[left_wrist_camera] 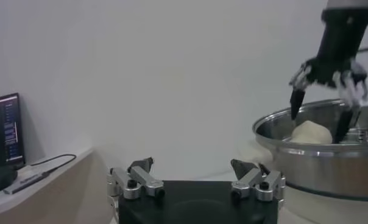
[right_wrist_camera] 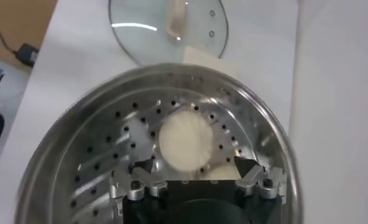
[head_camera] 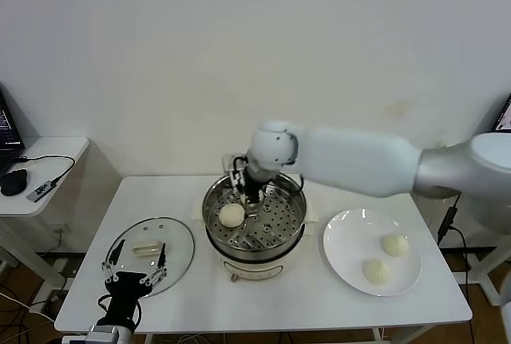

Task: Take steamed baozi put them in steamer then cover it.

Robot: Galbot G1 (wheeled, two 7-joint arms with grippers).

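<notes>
We see our right gripper (head_camera: 246, 193) hanging over the shiny steel steamer (head_camera: 254, 242), its black fingers spread and released. Just below them on the perforated tray lie a smooth cream-white bun (right_wrist_camera: 185, 140) and a second bun (right_wrist_camera: 215, 173) partly hidden. Two more round buns (head_camera: 395, 244) sit on a flat white plate (head_camera: 351, 236) well to its right. Our left gripper (head_camera: 132, 273) waits open over the clear glass cover (head_camera: 177, 240), metal-rimmed with an oblong handle.

A white table (head_camera: 263, 296) holds a round white plate (head_camera: 351, 236), and a side desk (head_camera: 48, 156) carries maybe a laptop (head_camera: 6, 132)
</notes>
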